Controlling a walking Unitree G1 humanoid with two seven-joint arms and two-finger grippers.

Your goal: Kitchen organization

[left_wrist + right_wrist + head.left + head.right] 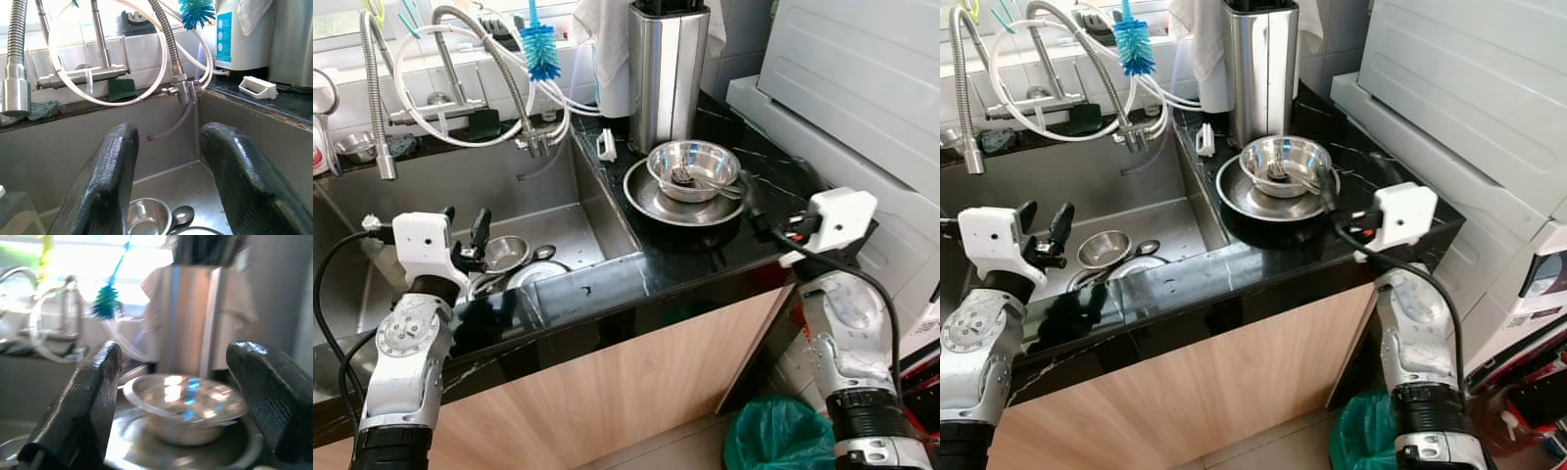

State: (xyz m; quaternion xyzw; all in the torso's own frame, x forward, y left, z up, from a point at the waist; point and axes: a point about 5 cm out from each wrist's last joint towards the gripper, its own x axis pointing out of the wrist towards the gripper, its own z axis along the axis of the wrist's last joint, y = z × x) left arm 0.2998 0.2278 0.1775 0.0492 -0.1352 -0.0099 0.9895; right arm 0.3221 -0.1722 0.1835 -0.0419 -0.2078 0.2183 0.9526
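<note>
Left eye view: black marble table (636, 264) with a steel sink (431, 196) set into it. On the table to the sink's right, a steel bowl (693, 168) sits inside a wider steel plate (651, 201); a utensil lies in the bowl, too small to identify. A tall steel knife block (668, 73) stands just behind the bowl. Right end effector (751, 201), fingers spread apart and gripping nothing, is level with the bowl and just beside the plate's right edge; contact can't be judged. Left end effector (465, 235), also spread and holding nothing, hangs over the sink's front edge. In the basin: a small steel bowl (505, 251), a spoon (544, 253), a white plate (536, 273). Blue bottle brush (541, 49) hangs near the spring-neck faucet (377, 88). A green bin (778, 436) stands on the floor below the right arm.
</note>
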